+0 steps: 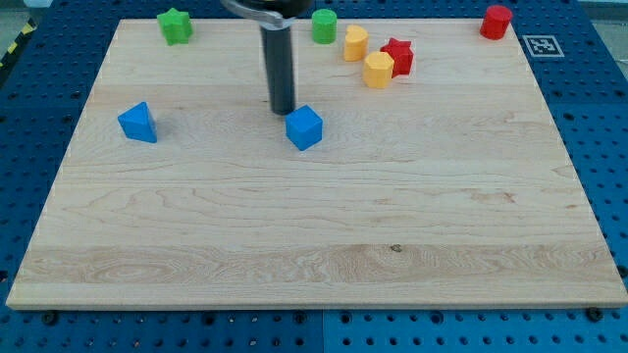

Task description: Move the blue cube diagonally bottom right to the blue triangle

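The wooden board lies flat on a blue pegboard bench, and the dark rod comes straight down from the view's top. My tip rests on the wood just above and slightly to the view's left of the blue cube; the two look to be touching or nearly so, but I cannot tell which. The tool is only a plain rod, with no parts to spread or press together, and it is pinching nothing.

The blue cube sits a little left of the board's middle, in the upper half. The blue triangle sits well apart from it toward the view's left, near the board's left edge and at about the same height.

Along the top edge stand a green star at the left and a green cylinder just right of the rod. Farther right is a small cluster: one yellow block, a second yellow block below it, and a red star touching that second one. A red cylinder stands alone near the top right corner, close to a black-and-white marker tag on the bench.
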`<action>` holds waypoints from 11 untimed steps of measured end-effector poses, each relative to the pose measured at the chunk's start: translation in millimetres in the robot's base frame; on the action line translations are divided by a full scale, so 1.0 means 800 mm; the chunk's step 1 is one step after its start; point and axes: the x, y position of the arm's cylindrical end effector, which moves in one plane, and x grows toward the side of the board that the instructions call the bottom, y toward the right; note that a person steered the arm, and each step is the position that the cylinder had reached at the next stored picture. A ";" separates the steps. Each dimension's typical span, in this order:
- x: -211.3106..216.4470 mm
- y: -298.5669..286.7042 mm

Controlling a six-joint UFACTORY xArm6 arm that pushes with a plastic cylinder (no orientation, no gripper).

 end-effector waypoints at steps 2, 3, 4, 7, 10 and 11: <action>0.003 0.065; 0.032 0.065; 0.059 0.037; 0.054 0.005; 0.054 -0.075; 0.054 -0.080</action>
